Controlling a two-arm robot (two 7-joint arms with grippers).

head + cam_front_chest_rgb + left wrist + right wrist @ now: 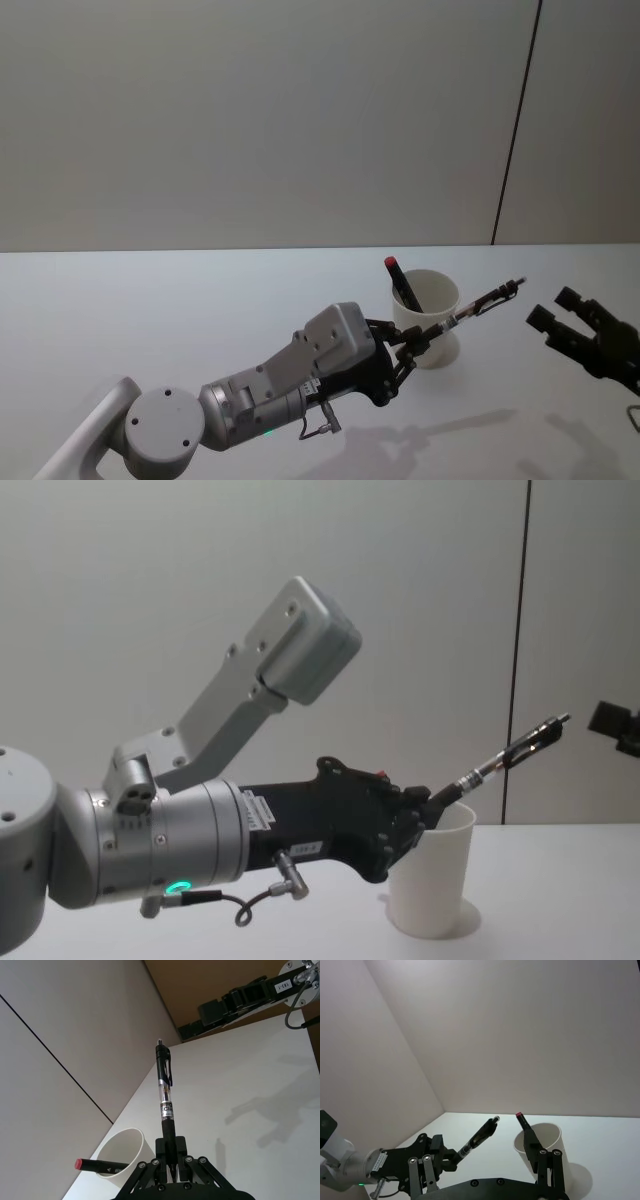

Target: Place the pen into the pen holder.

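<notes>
My left gripper (418, 340) is shut on the lower end of a black pen (470, 308) with a clear barrel. The pen (505, 755) slants up and to the right, held in the air close by the rim of the pen holder (440, 350), a white paper cup; none of the pen is inside it. In the left wrist view the pen (165, 1095) rises straight out of the gripper (170, 1160), with the cup (127, 1152) off to one side. My right gripper (555, 307) hovers open to the right of the cup, nothing between its fingers (425, 1175).
A red-capped black marker (400, 280) leans inside the cup. The white table (150, 310) stretches left and forward of the cup, with a plain wall behind it. My left forearm (300, 830) fills the space left of the cup.
</notes>
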